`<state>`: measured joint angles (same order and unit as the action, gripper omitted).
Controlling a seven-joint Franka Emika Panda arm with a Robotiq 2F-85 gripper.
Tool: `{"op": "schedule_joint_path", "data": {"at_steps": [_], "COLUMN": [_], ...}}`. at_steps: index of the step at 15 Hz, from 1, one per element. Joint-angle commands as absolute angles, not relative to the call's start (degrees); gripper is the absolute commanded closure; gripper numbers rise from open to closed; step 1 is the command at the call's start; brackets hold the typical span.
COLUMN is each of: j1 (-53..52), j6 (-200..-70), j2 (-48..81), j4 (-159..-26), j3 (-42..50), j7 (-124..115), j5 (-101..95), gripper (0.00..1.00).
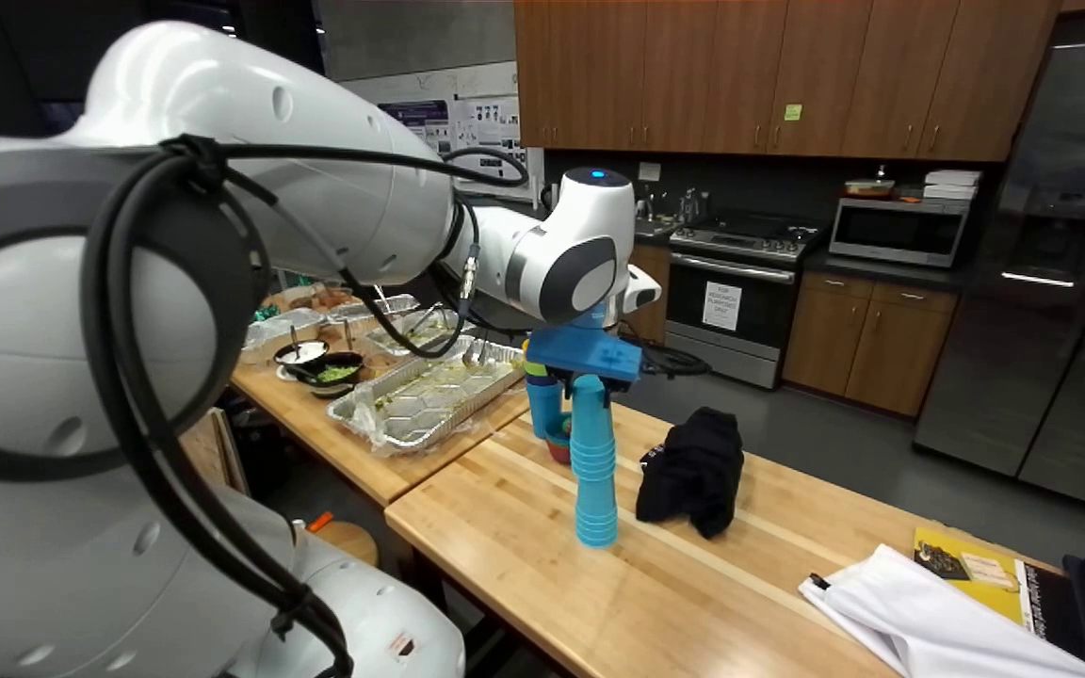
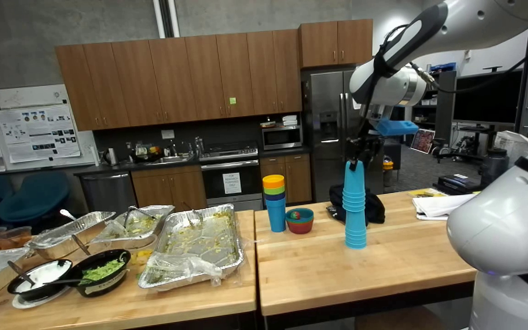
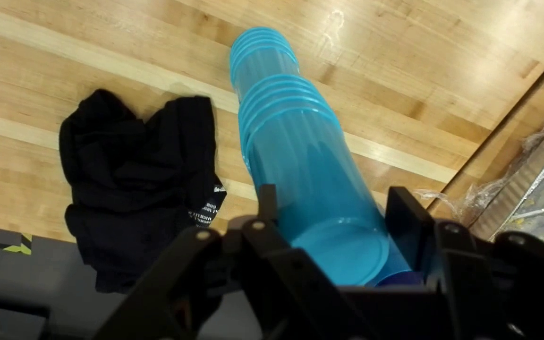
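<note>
Cups (image 2: 354, 205) of light blue stand upside down in one tall column on the desk (image 2: 310, 270), a nested bunch set above another; the column looks upright in both exterior views. The hand (image 3: 333, 189) has its fingers on opposite sides of the topmost cup, near the flat closed end, and appears to be gripping it. These look like thin, smooth plastic, so they should be light, a little springy and apt to slide through a loose grip. Too hard a squeeze might dent the wall, though breakage seems unlikely. Because the sides narrow toward the top, fingers placed high could slip up and off. Just above the stacked rims of the upper bunch would probably give a surer hold, being wider and nearer the join, where the column could tip or part. A black cloth (image 1: 693, 476) lies near the column, apart from it; farther along are a stack of coloured cups (image 2: 275, 204) and some nested bowls (image 2: 299, 223).
</note>
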<state>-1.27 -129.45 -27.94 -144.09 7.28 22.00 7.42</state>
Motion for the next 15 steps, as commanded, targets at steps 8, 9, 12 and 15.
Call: {"op": "schedule_joint_path", "data": {"at_steps": [8,9,12,15], "j1": [-1.45,-1.21,-0.18,1.95], "j6": [-128.21,-128.24,-129.92,-130.96], "j2": [-35.5,-35.66,-36.23,-35.46], "j4": [-144.18,-144.0,-144.02,-143.33], "j3": [8.96,9.28,10.6,11.77], "j7": [22.39,22.16,21.33,19.66], "j5": [7.07,7.02,7.13,6.63], "gripper": [0.66,0.66,0.66,0.66]}}
